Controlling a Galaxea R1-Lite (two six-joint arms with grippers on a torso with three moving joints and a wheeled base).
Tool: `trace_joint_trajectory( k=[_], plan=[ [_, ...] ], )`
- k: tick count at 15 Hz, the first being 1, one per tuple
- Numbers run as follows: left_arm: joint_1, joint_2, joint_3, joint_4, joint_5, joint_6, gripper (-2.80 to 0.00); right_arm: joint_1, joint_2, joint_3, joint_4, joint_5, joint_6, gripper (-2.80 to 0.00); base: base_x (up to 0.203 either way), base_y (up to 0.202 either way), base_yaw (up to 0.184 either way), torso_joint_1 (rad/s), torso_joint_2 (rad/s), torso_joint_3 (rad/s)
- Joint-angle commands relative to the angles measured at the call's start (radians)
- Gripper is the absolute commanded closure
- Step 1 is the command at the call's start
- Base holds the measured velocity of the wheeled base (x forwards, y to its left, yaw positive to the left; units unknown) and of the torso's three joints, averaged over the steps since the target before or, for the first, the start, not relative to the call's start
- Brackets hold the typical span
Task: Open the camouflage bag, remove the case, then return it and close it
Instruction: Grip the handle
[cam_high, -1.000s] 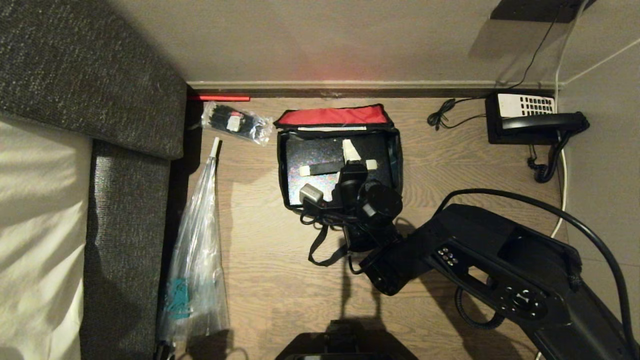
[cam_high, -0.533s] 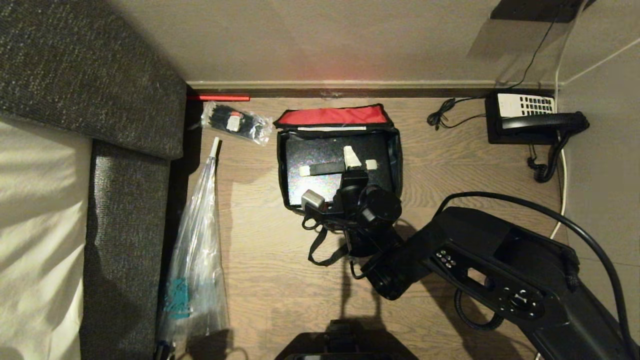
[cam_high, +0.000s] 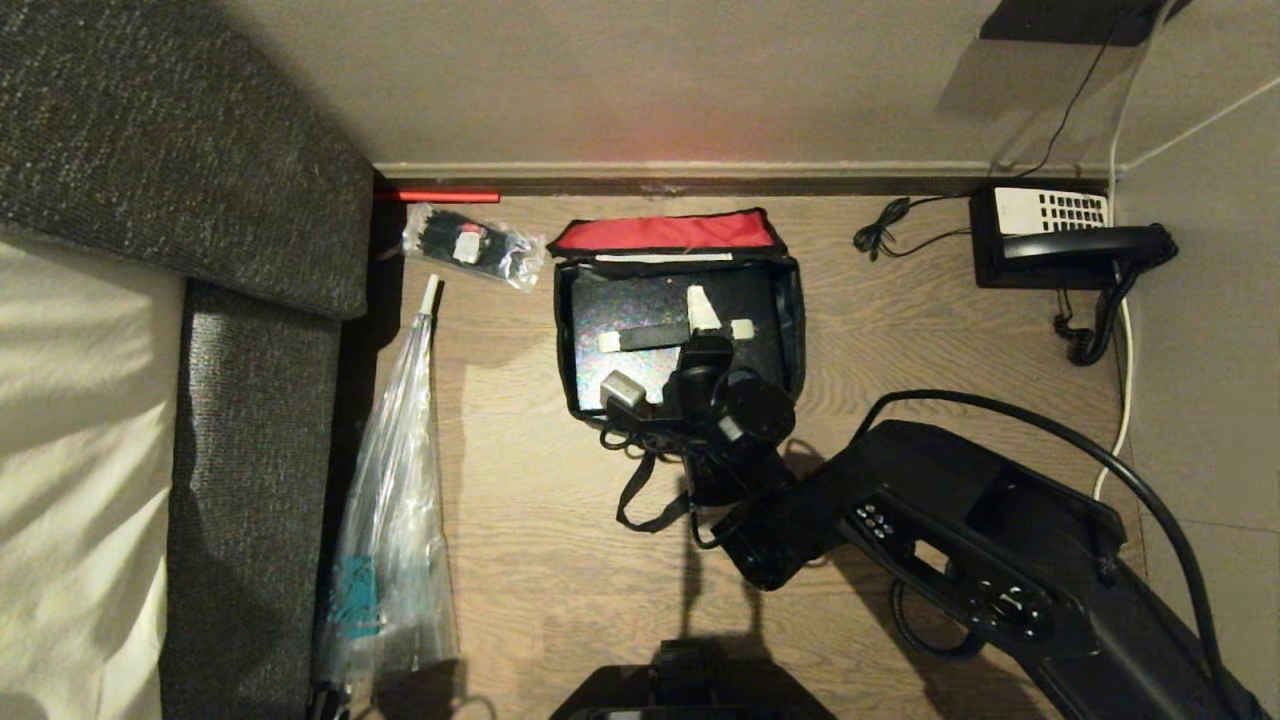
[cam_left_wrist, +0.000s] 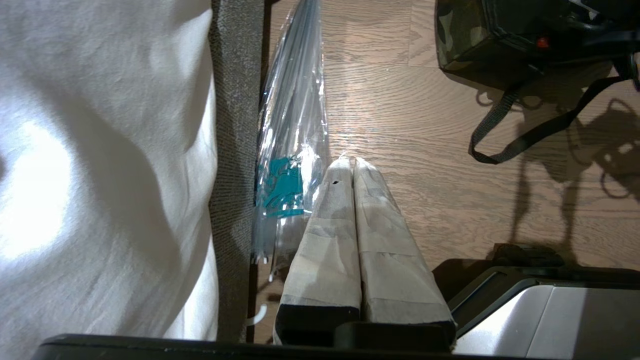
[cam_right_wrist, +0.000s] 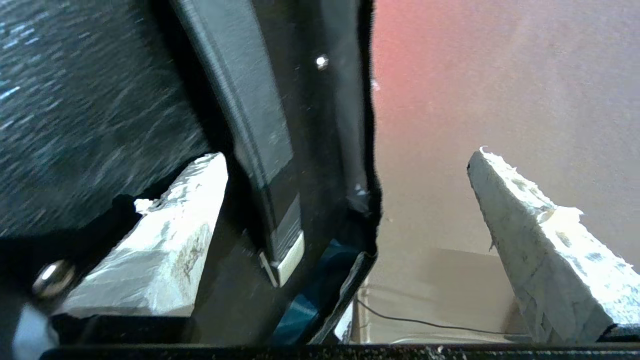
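Head view shows us the camouflage bag (cam_high: 792, 320) standing open on the wooden floor (cam_high: 900, 330) close to the wall, its red-lined lid (cam_high: 668, 232) flipped back toward the baseboard. Inside it lies the case (cam_high: 640, 310), flat and speckled black, filling nearly the whole opening, with its black handle (cam_high: 650, 338) and white handle ends facing up. We see the right gripper (cam_high: 706, 318) reaching down over the case from the near side, one white taped finger (cam_high: 702, 305) resting just above the right-hand end of the handle. In the right wrist view its two fingers stand wide apart, one on either side of the handle strap (cam_right_wrist: 250, 125), with nothing clamped between them. A loose bag strap (cam_high: 640, 495) trails on the floor toward us.

Left wrist view shows the left gripper (cam_left_wrist: 352, 165) with its fingers pressed together and empty, hanging low over the floor beside a clear plastic umbrella (cam_left_wrist: 292, 150) that lies along the grey sofa edge (cam_left_wrist: 235, 150).

Farther off we see a small packet of black cable ties (cam_high: 470, 243) left of the bag and a black telephone (cam_high: 1065, 235) in the right corner.
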Motion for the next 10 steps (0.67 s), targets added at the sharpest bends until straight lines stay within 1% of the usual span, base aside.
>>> trace_joint_trajectory(
  k=[1,4,10],
  plan=[
    [0.000,0.001,0.001,0.000,0.000,0.000,0.00,-0.005,0.031,-0.041,-0.006,-0.003,-0.011,-2.80,0.000,0.000,0.000,0.000,0.00,0.000],
    [0.000,0.001,0.001,0.000,0.000,0.000,0.00,-0.015,0.065,-0.117,-0.006,0.001,-0.011,-2.80,0.000,0.000,0.000,0.000,0.00,0.000],
    [0.000,0.001,0.001,-0.001,0.000,0.000,0.00,-0.020,0.095,-0.174,-0.006,0.001,-0.004,-2.80,0.000,0.000,0.000,0.000,0.00,0.000]
  ],
)
